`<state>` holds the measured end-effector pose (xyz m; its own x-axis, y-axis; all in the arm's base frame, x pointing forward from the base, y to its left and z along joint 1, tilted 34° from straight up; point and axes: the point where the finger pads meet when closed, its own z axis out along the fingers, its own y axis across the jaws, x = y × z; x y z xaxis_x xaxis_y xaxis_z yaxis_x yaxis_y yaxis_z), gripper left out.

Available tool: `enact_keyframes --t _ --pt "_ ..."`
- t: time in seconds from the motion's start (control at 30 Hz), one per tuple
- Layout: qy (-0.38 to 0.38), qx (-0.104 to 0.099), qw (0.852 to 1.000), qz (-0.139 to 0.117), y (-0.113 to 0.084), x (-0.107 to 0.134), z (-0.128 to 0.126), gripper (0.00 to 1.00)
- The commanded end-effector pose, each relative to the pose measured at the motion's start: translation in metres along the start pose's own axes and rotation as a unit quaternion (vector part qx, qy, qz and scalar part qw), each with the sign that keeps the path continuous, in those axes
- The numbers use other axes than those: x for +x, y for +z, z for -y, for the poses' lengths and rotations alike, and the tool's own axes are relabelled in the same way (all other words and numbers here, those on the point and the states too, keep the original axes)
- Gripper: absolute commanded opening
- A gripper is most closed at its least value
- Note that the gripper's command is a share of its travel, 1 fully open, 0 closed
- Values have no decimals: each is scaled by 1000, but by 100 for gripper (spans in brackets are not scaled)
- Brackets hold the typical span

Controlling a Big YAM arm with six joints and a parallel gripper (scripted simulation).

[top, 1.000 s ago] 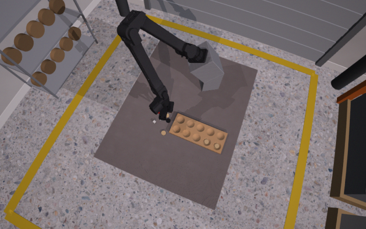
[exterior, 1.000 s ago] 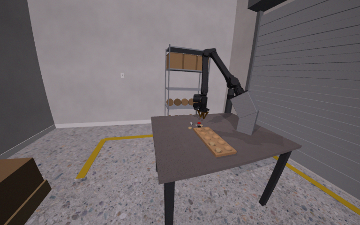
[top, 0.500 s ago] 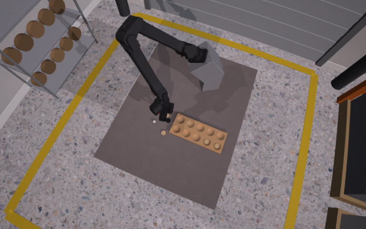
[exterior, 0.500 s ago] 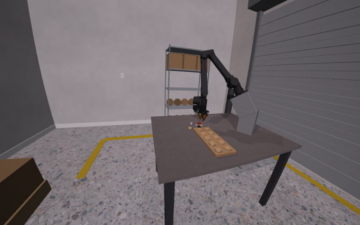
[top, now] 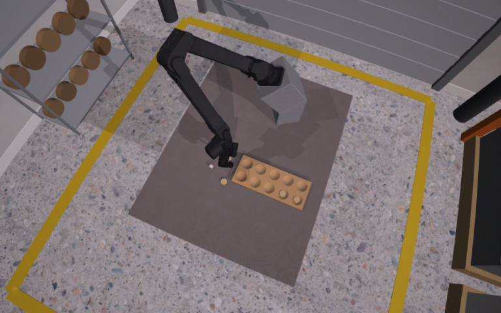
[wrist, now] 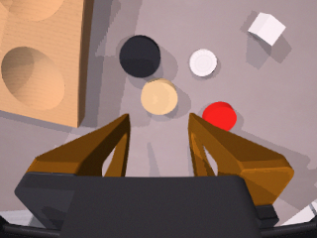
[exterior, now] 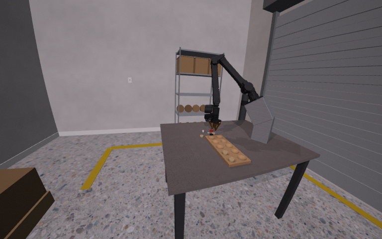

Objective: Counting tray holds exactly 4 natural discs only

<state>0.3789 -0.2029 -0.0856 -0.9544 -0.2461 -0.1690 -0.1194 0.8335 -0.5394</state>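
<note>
1. the tray (top: pixel 306 195) (exterior: pixel 243 162) (wrist: pixel 74 99) is lying nearer the table's (top: pixel 221 228) (exterior: pixel 191 169) (wrist: pixel 173 20) right edge in the top view, holding two discs, so needing two more.
2. the gripper (top: pixel 231 154) (exterior: pixel 215 129) (wrist: pixel 158 120) is hovering half-spread, grasping nothing.
3. a natural disc (top: pixel 229 158) (exterior: pixel 213 133) (wrist: pixel 158 97) is waiting between the tray and the left edge; centring on it, then lowering straight, is probably sparing the black disc (top: pixel 230 164) (exterior: pixel 211 134) (wrist: pixel 140 56) and red disc (exterior: pixel 211 130) (wrist: pixel 219 116).
</note>
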Motion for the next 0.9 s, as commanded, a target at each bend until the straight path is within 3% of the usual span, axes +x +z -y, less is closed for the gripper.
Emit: enact_keyframes --t 0.0,0.27,0.3,0.73,0.87 --pt "-2 3 1000 3 8 -1 4 45" --pt "-2 3 1000 3 17 -1 4 45" --pt "-3 7 1000 12 12 -8 7 45" --pt "-2 3 1000 3 33 0 4 45" --pt "0 10 1000 13 27 -8 10 45"
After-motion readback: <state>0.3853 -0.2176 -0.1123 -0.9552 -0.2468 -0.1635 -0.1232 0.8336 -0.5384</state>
